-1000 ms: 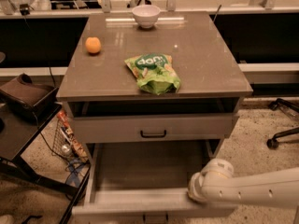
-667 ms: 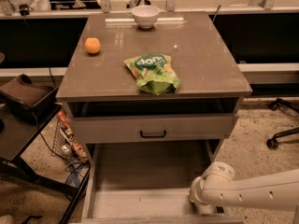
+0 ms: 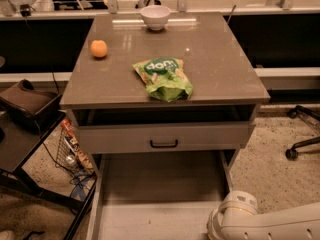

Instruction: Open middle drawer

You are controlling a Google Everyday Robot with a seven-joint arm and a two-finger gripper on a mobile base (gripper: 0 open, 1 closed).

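Observation:
The middle drawer (image 3: 160,194) is pulled far out below the upper drawer, and its plain grey interior shows. Its front and handle lie past the bottom edge of the camera view. My gripper (image 3: 231,225) is at the bottom right, at the drawer's near right corner, on the end of the white arm that comes in from the right. Only its rounded white wrist shows. The upper drawer (image 3: 163,136) with a black bar handle (image 3: 163,144) sits just under the tabletop with a dark gap above it.
On the tabletop (image 3: 220,69) lie a green snack bag (image 3: 164,78), an orange (image 3: 98,48) and a white bowl (image 3: 155,16). A dark side cart (image 3: 25,109) and wire basket (image 3: 72,149) stand to the left. An office chair base (image 3: 302,134) stands to the right.
The middle drawer has slid further out toward the camera, and its front has left the frame. The arm's wrist has moved toward the camera with it.

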